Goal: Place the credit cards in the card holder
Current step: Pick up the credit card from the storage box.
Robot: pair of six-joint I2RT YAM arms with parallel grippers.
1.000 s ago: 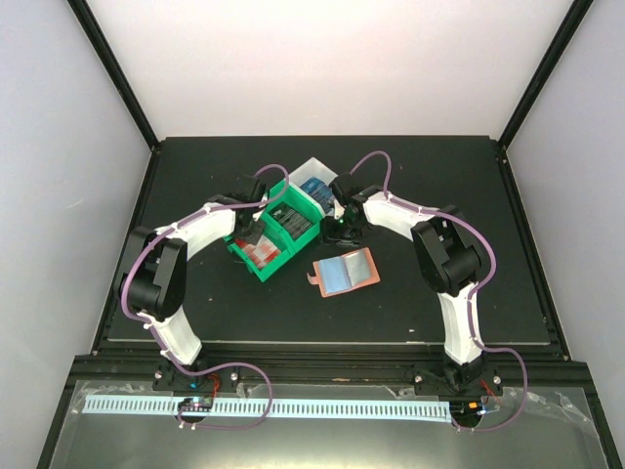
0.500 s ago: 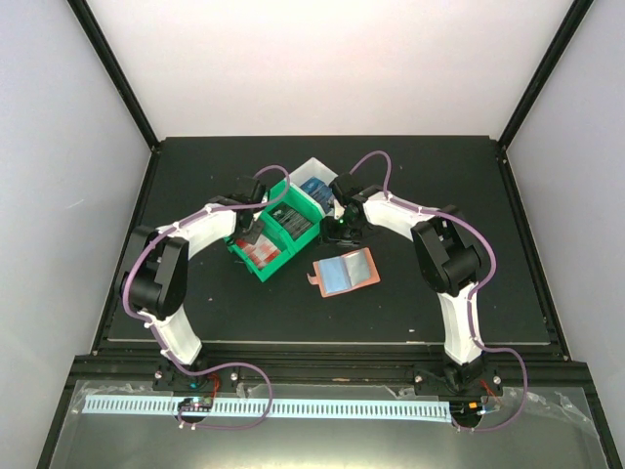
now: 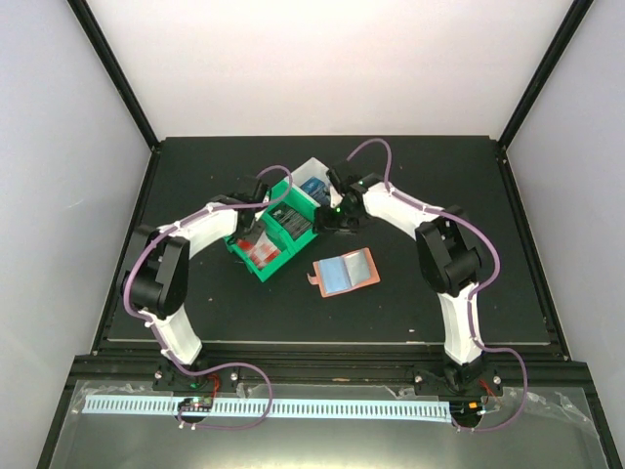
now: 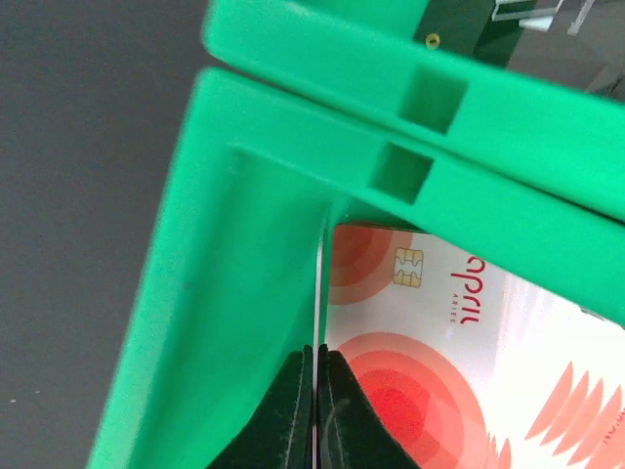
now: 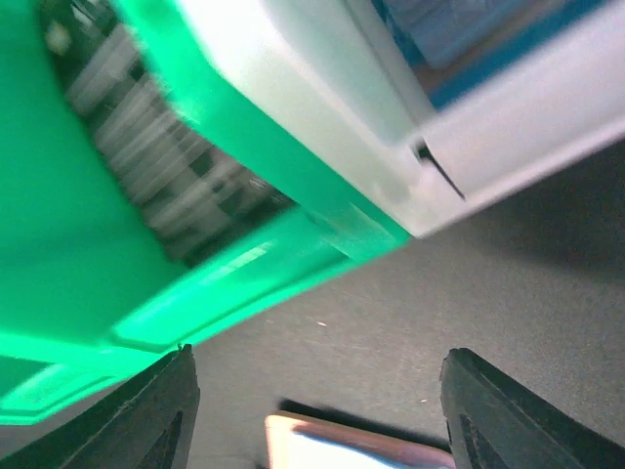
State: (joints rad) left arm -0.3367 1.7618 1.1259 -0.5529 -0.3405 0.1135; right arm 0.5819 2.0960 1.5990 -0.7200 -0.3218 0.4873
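Pinching one credit card (image 4: pixel 317 293) edge-on in my left gripper (image 4: pixel 317 396), fingers closed, at the green bin (image 4: pixel 225 322) wall where it can lift free of the others; my right gripper (image 5: pixel 317 410) hangs wide open, empty, beside the bin; card holder (image 3: pixel 344 273) lies open nearby, pockets up

This is a robotics lab test cell, not a home or a shop. A matte black counter (image 3: pixel 439 176) sits boxed in by plain white panels (image 3: pixel 332 68) on the left, right and far sides, held by black frame posts (image 3: pixel 112 73). Two white-and-black robot arms, the left arm (image 3: pixel 195 230) and the right arm (image 3: pixel 444 254), are bolted to a black rail at the near edge, trailing purple cables (image 3: pixel 234 415) past a slotted white strip (image 3: pixel 273 405). Only staged props lie on the counter: a green bin, a white bin and an open card holder (image 3: pixel 344 273).
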